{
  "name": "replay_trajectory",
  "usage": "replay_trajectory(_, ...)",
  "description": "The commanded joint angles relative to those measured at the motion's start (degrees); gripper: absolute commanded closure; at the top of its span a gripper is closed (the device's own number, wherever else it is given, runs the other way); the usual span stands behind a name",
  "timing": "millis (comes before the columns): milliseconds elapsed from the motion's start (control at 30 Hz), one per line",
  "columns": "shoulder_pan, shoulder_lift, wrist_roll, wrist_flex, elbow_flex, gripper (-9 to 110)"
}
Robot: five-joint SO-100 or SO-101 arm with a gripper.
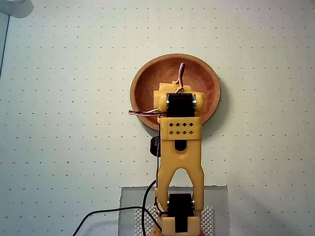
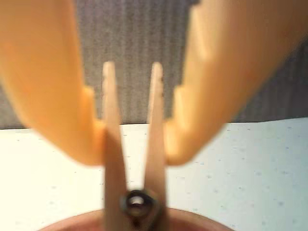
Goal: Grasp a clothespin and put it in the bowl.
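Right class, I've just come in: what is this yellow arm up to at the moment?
The arm is reaching out over the wooden bowl on the dotted white table. In the wrist view its tool is shut on a small wooden clothespin, gripping both prongs above the metal spring, with the bowl's rim just below. The clothespin has not been let go, so it is not yet in the bowl.

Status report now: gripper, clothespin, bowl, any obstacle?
Gripper shut on clothespin. Arm over bowl; bowl rim visible below clothespin. Clothespin not released. No obstacle seen.
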Motion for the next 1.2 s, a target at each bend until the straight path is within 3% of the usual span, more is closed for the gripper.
replay_trajectory(0,-0.09,2.99,-3.87,1.58,-0.62,104)
replay_trajectory(467,3.6,-17.84,-3.43,1.41,-1.67,105)
replay_trajectory(733,3.6,-26.46,-2.9,-5.36,-6.06,105)
replay_trajectory(1167,2.9,-30.94,-3.43,-7.73,-15.21,104)
